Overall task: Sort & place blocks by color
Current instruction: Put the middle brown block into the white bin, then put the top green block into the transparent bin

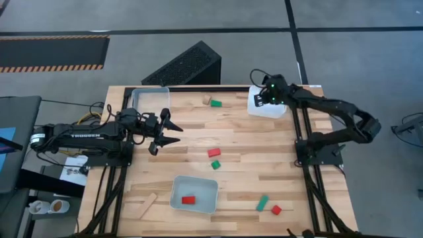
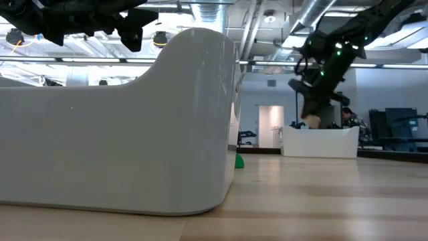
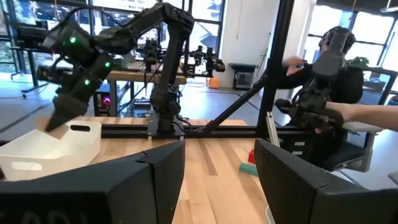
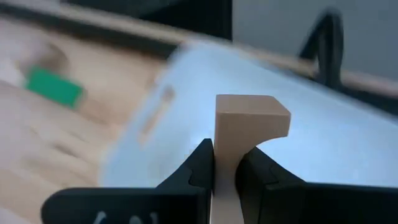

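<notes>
The right gripper (image 4: 225, 163) is pinching a plain wood block (image 4: 244, 127) above the white tray (image 1: 266, 106) at the upper right of the high view. The left gripper (image 1: 173, 131) is hovering with fingers spread at centre left, beside the translucent tray (image 1: 149, 99). A red block (image 1: 189, 199) is lying in the lower-centre tray (image 1: 194, 194); a green block (image 1: 217, 103) is sitting at upper centre.

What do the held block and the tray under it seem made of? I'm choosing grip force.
The block in the right gripper looks like plain unpainted wood: matte tan, sharp edges. The tray below looks like smooth white plastic, with rounded corners and a moulded handle slot; the exact plastic is unclear.
</notes>
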Robot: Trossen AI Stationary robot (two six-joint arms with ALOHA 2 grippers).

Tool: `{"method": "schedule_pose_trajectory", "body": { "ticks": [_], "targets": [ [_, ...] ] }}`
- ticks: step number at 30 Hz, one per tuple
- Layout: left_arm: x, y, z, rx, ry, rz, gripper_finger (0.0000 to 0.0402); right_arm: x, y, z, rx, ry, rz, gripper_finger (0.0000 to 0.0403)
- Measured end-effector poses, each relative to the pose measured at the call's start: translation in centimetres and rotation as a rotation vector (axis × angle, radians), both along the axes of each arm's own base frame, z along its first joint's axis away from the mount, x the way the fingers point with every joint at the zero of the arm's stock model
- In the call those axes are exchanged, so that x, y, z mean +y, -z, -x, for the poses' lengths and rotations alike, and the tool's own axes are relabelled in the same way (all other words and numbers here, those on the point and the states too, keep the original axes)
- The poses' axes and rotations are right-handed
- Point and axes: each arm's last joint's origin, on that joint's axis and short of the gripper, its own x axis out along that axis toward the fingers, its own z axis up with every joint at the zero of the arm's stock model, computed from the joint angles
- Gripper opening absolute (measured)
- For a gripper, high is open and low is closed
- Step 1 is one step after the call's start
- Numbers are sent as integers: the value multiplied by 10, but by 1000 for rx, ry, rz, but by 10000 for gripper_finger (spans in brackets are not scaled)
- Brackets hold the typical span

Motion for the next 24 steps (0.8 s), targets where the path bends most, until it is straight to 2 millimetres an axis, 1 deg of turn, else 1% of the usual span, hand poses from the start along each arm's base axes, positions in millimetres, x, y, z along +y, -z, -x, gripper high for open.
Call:
{"method": "schedule_pose_trajectory", "body": {
  "ticks": [2,5,10,15,17,20,24],
  "targets": [
    [0,0,0,-1,-1,0,180,-2,7,2,31,-5,-52,61],
    [1,0,0,-1,-21,2,180,-3,19,0,70,-10,-103,73],
    [1,0,0,1,-29,5,180,-5,36,-11,55,-16,-180,126],
    [1,1,0,9,-29,7,180,-1,42,-17,68,-28,-203,172],
    [1,2,0,19,-29,7,180,2,38,-19,57,-41,-190,181],
    [1,4,0,34,-30,-14,180,7,28,-18,31,-55,-164,182],
    [1,4,0,38,-34,-19,180,16,2,-11,-46,-61,-90,168]
  ]
}}
